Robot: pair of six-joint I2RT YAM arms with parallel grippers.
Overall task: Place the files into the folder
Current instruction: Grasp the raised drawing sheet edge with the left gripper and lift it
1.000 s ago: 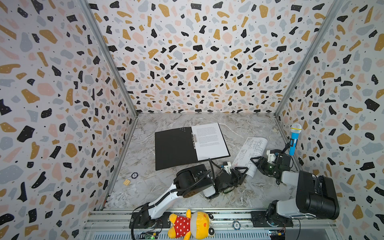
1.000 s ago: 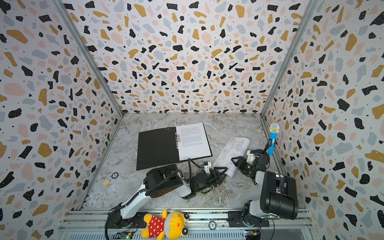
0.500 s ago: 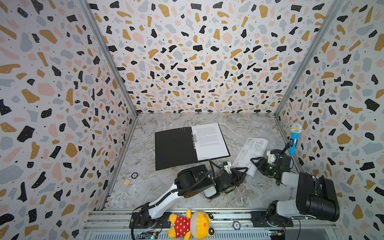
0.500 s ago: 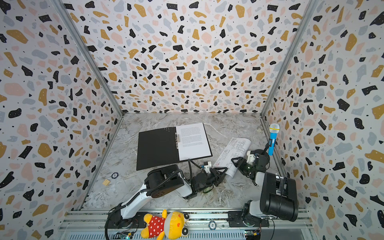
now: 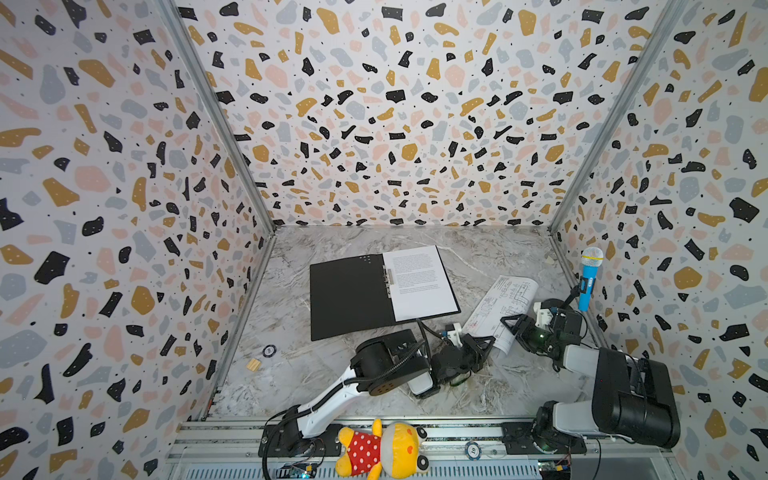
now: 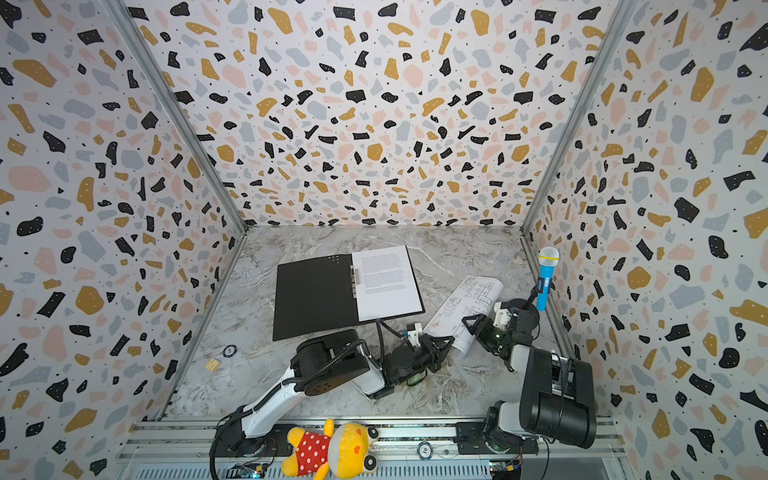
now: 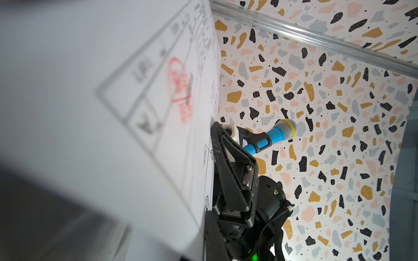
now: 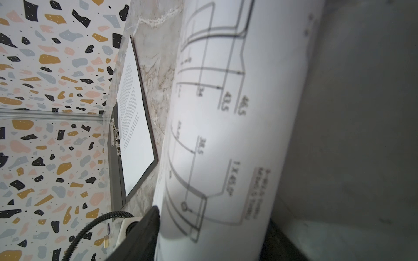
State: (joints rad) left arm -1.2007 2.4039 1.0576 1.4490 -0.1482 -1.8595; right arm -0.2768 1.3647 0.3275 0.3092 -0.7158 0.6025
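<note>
The folder (image 5: 349, 299) lies open and flat on the table (image 5: 291, 374), black side up. The text sheet (image 5: 419, 282) lies in its right half, next to the metal clip.

The drawing sheet (image 5: 505, 297) is not in the folder. It is on the table to the right of it, close by but not touching. It is curled up like a tube (the left wrist view shows its thin lines and a red mark (image 7: 181, 90)).

The left gripper (image 5: 488, 343) is at the near end of the drawing sheet, pinched tight on the corner there. The right gripper (image 5: 509, 324) is just beside it, at the same end of the sheet but on its other side. The paper runs right past its fingers, but I cannot tell if it is squeezing or letting go.

A blue toy microphone (image 5: 588, 282) stands behind the right gripper, by the wall.
</note>
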